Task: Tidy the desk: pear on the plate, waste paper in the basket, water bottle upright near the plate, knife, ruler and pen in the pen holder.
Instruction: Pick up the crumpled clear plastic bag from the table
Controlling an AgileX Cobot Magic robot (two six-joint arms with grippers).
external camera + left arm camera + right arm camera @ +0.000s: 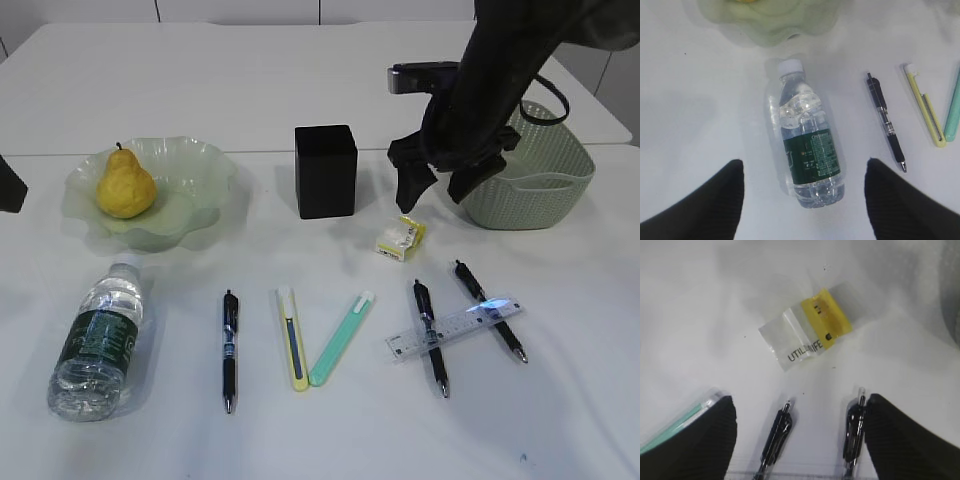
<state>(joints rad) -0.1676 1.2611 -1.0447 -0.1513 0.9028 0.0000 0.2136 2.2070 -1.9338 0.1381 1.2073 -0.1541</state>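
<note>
Right wrist view crops both spread fingers of the right hand (799, 440) above the waste paper (806, 329).

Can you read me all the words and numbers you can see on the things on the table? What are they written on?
"UTIL...IFE", middle letters lost in a crease: on the waste paper, a white and yellow wad.
Green label of the water bottle: white print, too small and blurred to read.
Ruler: black markings, too small to read any numbers.
Pens, knives, pen holder, basket: no writing that can be made out.
</note>
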